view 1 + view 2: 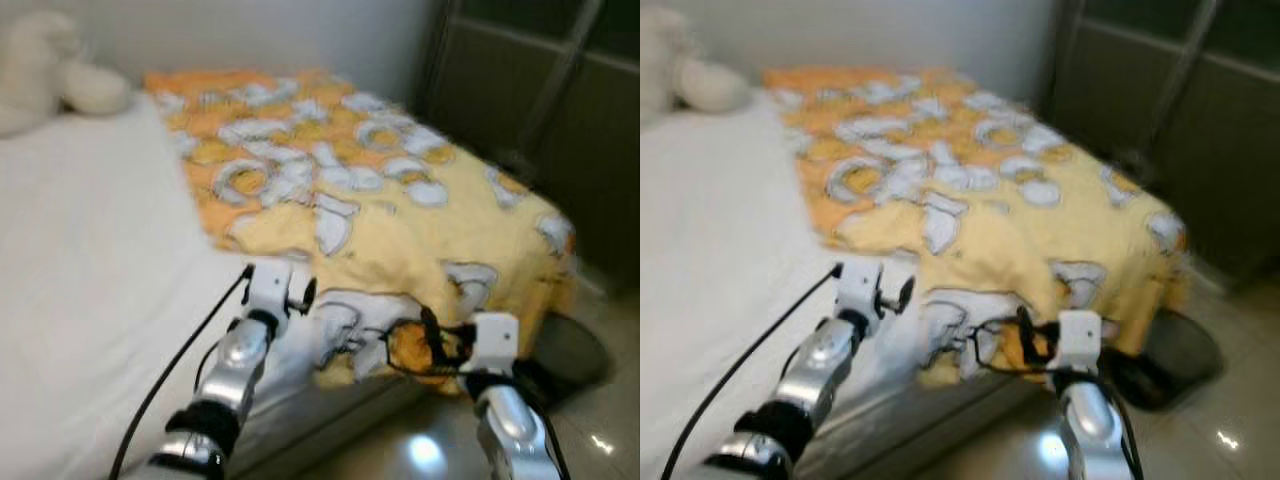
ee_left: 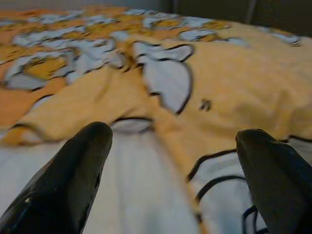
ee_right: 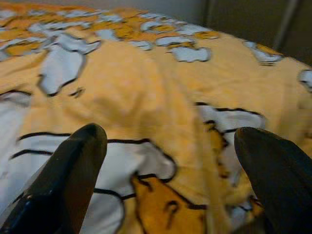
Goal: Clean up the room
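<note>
You have both arms reaching toward the near edge of the bed (image 1: 80,300), where the yellow-and-orange patterned blanket (image 1: 340,170) lies spread over the bed's right half, rumpled at its near corner and hanging over the foot toward the glossy floor (image 1: 600,420). Your left tool (image 2: 170,161) hovers with its fingers spread wide, holding nothing, over the blanket's edge where it meets the white sheet (image 2: 141,195); your right tool (image 3: 168,165) is likewise spread and empty above the blanket's near corner. A white plush toy (image 1: 50,70) sits at the far left of the bed.
</note>
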`<state>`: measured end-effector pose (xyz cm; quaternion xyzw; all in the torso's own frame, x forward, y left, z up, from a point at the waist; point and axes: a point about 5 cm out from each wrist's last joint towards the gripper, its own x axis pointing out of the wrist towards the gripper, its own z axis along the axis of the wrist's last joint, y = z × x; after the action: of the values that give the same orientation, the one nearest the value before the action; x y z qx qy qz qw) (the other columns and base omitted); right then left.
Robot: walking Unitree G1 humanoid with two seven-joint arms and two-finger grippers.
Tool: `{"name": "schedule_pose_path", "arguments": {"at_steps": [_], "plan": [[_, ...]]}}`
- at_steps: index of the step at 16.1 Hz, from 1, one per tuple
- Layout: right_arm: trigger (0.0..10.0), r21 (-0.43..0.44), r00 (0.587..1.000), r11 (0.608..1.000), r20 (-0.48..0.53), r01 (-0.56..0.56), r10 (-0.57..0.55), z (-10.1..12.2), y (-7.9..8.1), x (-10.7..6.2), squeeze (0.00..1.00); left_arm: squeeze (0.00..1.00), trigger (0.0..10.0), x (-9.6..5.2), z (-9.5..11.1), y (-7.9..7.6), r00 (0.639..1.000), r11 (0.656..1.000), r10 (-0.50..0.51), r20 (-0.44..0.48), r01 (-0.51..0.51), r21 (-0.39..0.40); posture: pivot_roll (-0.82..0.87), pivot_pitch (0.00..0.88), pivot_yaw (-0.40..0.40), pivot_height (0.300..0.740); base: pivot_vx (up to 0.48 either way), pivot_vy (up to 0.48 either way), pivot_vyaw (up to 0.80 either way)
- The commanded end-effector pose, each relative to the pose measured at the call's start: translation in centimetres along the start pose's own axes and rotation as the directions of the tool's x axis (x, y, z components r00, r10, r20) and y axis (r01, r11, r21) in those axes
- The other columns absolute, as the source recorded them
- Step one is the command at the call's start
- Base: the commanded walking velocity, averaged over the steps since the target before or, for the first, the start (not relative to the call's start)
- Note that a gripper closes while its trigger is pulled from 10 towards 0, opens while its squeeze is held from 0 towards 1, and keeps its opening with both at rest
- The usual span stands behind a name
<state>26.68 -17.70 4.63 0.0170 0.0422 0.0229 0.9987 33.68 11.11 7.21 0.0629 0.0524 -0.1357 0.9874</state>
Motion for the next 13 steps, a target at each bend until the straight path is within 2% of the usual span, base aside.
{"name": "schedule_pose_path", "arguments": {"at_steps": [1,4,6,8,9,11,13], "plan": [[10.0,0.027,1.0,0.999,0.002,-0.031,0.031,0.0,0.9,-0.1,0.0,0.0,10.0,-0.4,-0.9,0.8,0.999,1.0,0.019,-0.034,-0.018,0.008,0.03,0.0,-0.013,0.74,0.0,0.0,-0.73],[10.0,0.017,1.0,1.0,-0.005,-0.023,0.023,-0.2,0.6,-0.4,0.0,0.0,10.0,-0.1,-0.8,0.4,0.999,1.0,0.012,-0.04,-0.011,0.02,0.02,0.0,-0.015,0.74,0.0,0.0,-0.73],[10.0,-0.002,1.0,1.0,-0.011,-0.028,0.028,-0.4,0.3,-1.2,0.0,0.0,10.0,0.0,-1.4,-0.1,0.996,0.997,0.033,-0.083,-0.027,0.069,0.0,0.0,-0.036,0.74,0.0,0.0,-0.73],[10.0,-0.048,0.998,0.997,-0.018,-0.06,0.06,-0.4,0.2,-2.0,0.0,0.0,10.0,0.1,-2.0,0.0,0.989,0.997,0.072,-0.132,-0.069,0.023,-0.02,0.034,-0.083,0.74,0.0,0.0,-0.21],[10.0,-0.059,0.997,0.995,-0.009,-0.075,0.075,0.1,0.1,-2.8,0.0,0.0,10.0,0.4,-1.5,-0.1,0.989,0.992,0.118,-0.09,-0.123,-0.042,-0.05,0.076,-0.116,0.74,0.0,0.0,0.0],[10.0,-0.066,0.996,0.994,0.007,-0.085,0.086,0.6,0.0,-3.4,0.0,0.0,10.0,0.7,-1.0,-0.3,0.983,0.977,0.166,-0.08,-0.175,-0.124,-0.07,0.119,-0.15,0.74,0.0,0.0,0.0],[10.0,-0.084,0.997,0.993,-0.01,-0.08,0.08,0.5,-0.3,-4.9,0.0,0.0,10.0,0.9,-0.9,-0.7,0.971,0.963,0.22,-0.095,-0.232,-0.141,-0.1,0.174,-0.185,0.74,0.0,0.0,0.0]]}}
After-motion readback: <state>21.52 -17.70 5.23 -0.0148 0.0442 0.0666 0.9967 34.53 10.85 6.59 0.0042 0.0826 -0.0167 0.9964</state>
